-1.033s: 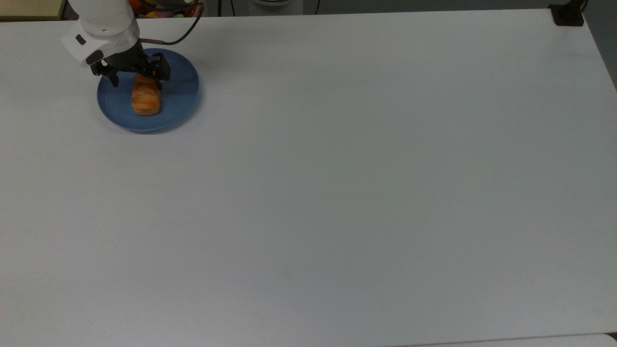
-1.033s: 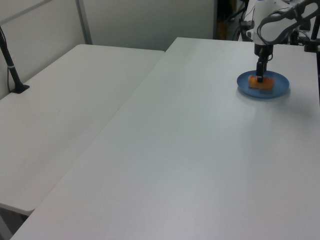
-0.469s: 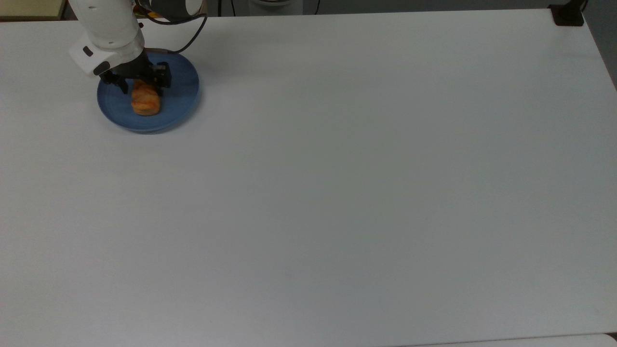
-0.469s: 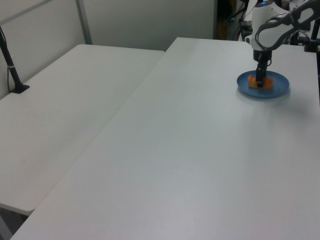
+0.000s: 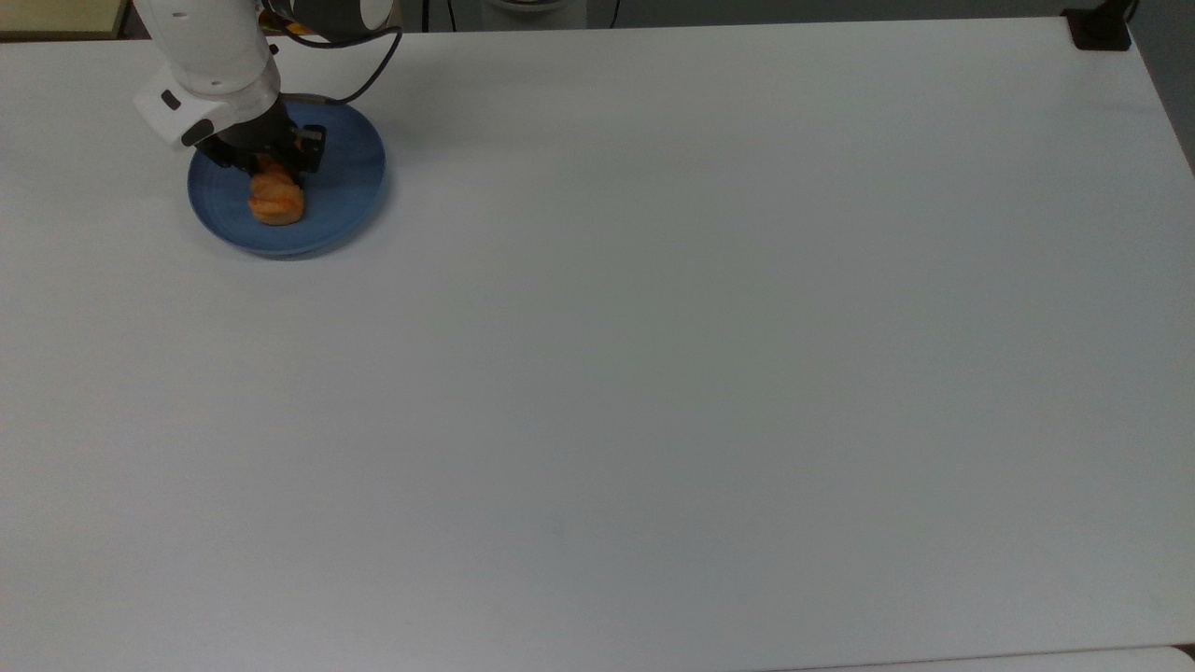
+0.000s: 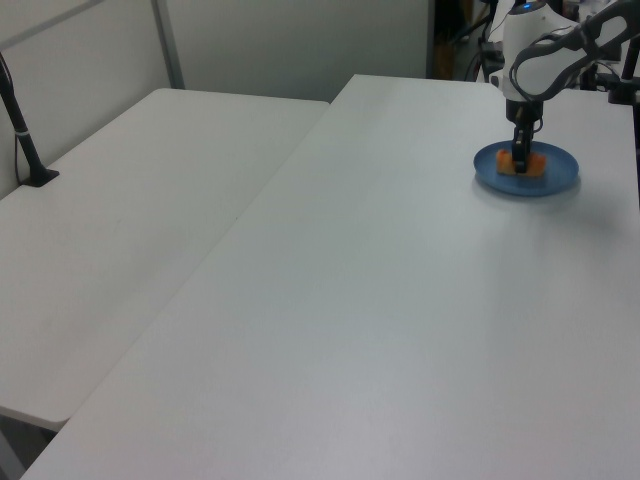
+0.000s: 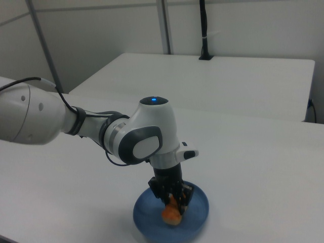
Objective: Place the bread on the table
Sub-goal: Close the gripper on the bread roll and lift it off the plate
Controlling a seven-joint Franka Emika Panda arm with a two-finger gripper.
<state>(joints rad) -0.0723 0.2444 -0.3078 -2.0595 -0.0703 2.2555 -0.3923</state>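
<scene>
The hand (image 5: 271,166) is down on the bread (image 5: 275,197), its two dark fingers closed against the roll's sides around its middle. In the right view the fingers (image 7: 183,195) straddle the orange roll (image 7: 172,211) and press into it. The bread rests on the blue plate (image 5: 350,177), lying toward the top view's left half of it. The plate sits on the white counter (image 5: 653,355) in the far left corner of the top view. The arm (image 7: 101,134) reaches in from the right view's left, bends at its rounded wrist (image 7: 152,131), and points the hand straight down. In the left view the hand (image 6: 521,160) stands upright over the plate (image 6: 555,178) at the far right.
</scene>
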